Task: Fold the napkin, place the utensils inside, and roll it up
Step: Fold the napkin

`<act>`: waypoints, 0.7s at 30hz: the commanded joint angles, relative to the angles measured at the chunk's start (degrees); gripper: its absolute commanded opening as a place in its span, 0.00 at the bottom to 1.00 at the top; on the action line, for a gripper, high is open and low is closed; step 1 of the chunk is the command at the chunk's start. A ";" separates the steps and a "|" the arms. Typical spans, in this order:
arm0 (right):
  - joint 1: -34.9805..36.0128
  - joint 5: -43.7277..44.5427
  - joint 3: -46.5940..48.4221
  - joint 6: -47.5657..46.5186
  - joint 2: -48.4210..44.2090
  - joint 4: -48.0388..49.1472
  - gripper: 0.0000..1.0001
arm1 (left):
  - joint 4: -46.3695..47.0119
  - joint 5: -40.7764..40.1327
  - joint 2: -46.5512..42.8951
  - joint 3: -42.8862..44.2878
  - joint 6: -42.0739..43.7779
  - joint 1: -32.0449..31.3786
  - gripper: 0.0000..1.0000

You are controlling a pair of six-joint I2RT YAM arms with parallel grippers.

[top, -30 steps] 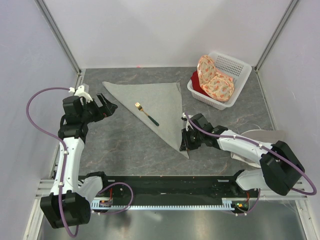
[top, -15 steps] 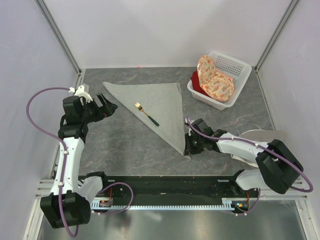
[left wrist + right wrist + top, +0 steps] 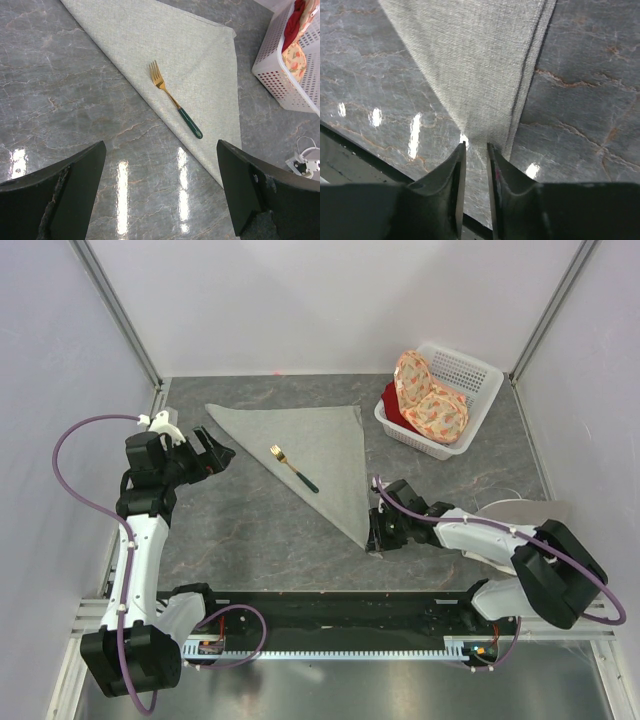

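Bright even overhead light, glare streaks on table (image 3: 120,175) (wrist views sharp).

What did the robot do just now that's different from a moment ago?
The right claw slid toward the near edge along the folded sage-grey cloth napkin, down to its near corner, where its fingers are now opening. The open left claw, gold-headed green-handled fork and white plastic basket stayed put.

The top view looks down from behind the arms over the whole table (image 3: 250,530). The left wrist view looks across the napkin (image 3: 165,60) from some way off. The right wrist view sits close on its near corner, which the top view also shows.
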 commanded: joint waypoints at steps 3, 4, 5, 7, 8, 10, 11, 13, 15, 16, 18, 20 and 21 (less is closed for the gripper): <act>0.18 1.96 4.29 -0.57 -7.74 -6.91 0.43 | 2.06 0.48 -0.58 0.14 -1.48 0.23 0.99; 0.18 2.32 4.65 -0.31 -9.23 -7.79 0.45 | 2.06 0.48 -0.66 0.14 -1.48 0.23 0.99; 0.18 2.84 5.09 -0.13 -9.85 -9.45 0.52 | 2.15 0.40 -0.66 0.14 -1.48 0.15 0.99; -0.08 4.07 4.66 0.48 -10.56 -11.39 0.54 | 2.06 0.39 -0.75 0.05 -1.48 0.14 0.99; -0.09 4.51 4.13 0.75 -10.65 -11.75 0.56 | 1.98 0.39 -0.84 0.14 -1.48 0.23 0.99; -0.70 5.13 2.47 1.63 -10.30 -12.19 0.57 | 1.98 0.39 -0.84 0.05 -1.48 0.23 0.99; -0.79 5.22 1.85 2.06 -10.21 -12.19 0.57 | 2.06 0.39 -0.84 0.05 -1.48 0.15 0.99; -1.14 5.31 0.53 3.12 -10.21 -11.75 0.57 | 2.06 0.48 -0.93 0.05 -1.48 0.15 0.99; -1.40 5.39 -0.09 4.08 -10.38 -11.05 0.57 | 2.06 0.57 -0.93 0.14 -1.48 0.23 0.99; -1.58 5.22 -0.62 4.26 -10.30 -10.18 0.57 | 2.06 0.57 -1.01 0.14 -1.48 0.23 0.99; -1.76 4.78 -0.97 4.70 -10.03 -9.21 0.57 | 2.06 0.57 -1.10 0.05 -1.48 0.23 0.99; -2.02 4.69 -1.32 4.88 -9.51 -7.98 0.56 | 2.06 0.48 -1.02 0.05 -1.48 0.23 0.99; -1.93 4.52 -1.41 4.79 -8.72 -7.71 0.55 | 1.98 0.48 -1.10 0.05 -1.48 0.23 0.99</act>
